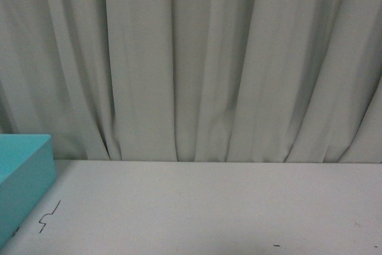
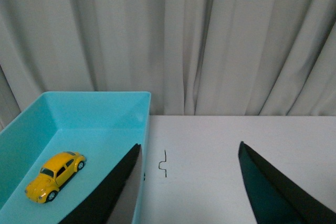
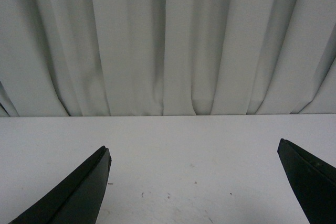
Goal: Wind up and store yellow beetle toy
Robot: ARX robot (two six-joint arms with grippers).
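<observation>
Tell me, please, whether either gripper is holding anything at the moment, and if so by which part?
Nothing is held. The left gripper and right gripper are both open and empty; the yellow beetle toy sits in the turquoise bin.

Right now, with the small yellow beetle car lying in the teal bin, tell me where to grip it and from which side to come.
Grip the small glossy yellow beetle toy car across its two flat door sides, probably coming straight down from above. It sits upright on its wheels on the floor of the teal plastic bin, clear of the walls, which block a sideways approach. The rounded roof would likely slip. The open left claw is nearest.
</observation>
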